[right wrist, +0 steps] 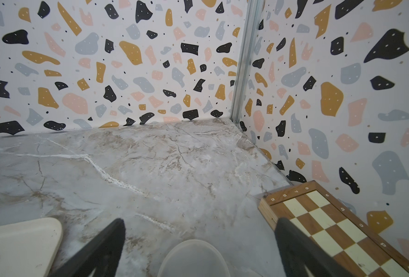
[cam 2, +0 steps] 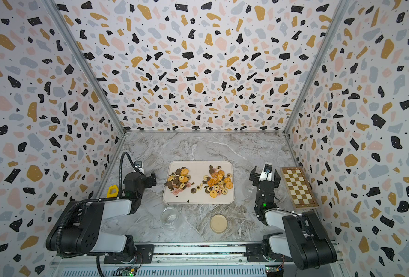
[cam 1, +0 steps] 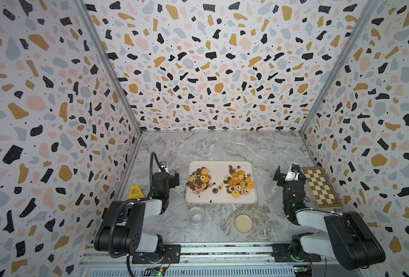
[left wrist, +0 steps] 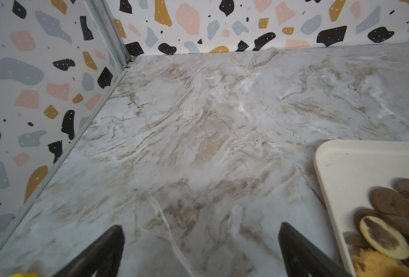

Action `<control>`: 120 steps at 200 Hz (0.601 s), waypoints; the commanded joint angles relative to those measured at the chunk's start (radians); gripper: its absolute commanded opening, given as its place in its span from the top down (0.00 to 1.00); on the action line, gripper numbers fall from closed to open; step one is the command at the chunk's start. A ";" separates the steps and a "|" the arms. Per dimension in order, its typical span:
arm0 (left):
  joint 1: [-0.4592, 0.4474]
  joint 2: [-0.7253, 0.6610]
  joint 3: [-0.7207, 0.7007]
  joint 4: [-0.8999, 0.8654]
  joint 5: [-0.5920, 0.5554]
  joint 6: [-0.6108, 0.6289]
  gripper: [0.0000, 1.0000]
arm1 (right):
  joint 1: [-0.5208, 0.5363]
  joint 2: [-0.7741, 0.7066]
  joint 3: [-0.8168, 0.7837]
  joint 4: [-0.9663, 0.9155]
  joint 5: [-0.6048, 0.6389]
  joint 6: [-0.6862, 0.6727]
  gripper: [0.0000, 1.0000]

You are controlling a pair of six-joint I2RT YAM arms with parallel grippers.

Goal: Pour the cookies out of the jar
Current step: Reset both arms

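The cookies (cam 1: 199, 179) are lying in two loose piles on the pale tray (cam 1: 220, 165), out in the open, and a few dark crumbs are sitting close to the tray's near rim. A clear jar (cam 1: 195, 217) is standing on the counter (cam 1: 222, 148) just in front of the tray, looking empty, with a tan lid (cam 1: 243, 223) lying beside it. A second jar (cam 1: 271, 189), also clear, is sitting beside the tray's right edge, under the right claw (right wrist: 201, 220). Both claws are gaping wide and holding nothing. The left claw (left wrist: 201, 230) is hovering over bare counter just beside the tray's left edge.

The pouring is looking finished, so the danger is now lying in the arms' own movement. The second jar is showing between the right claw's open fingers (right wrist: 107, 242), so a sideways swing there would be knocking it over or rolling it toward the chessboard (cam 1: 320, 187). Whether it is standing upright I cannot tell. A left arm sweeping inward would be shoving the tray and scattering cookies off the near rim.
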 commanded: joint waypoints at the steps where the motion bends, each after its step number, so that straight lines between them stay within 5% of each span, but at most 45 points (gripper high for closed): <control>1: 0.003 0.002 0.006 0.061 0.002 0.011 0.01 | -0.002 -0.026 -0.004 -0.038 0.050 -0.004 0.01; 46: 0.003 0.000 0.006 0.060 0.003 0.011 0.01 | -0.038 -0.228 0.042 -0.328 0.342 0.095 0.01; 73: 0.003 0.001 0.005 0.061 0.002 0.012 0.01 | -0.139 -0.269 0.075 -0.551 0.309 0.257 0.00; 120: 0.003 0.000 0.006 0.059 0.003 0.011 0.01 | -0.147 -0.123 0.107 -0.541 0.134 0.219 0.00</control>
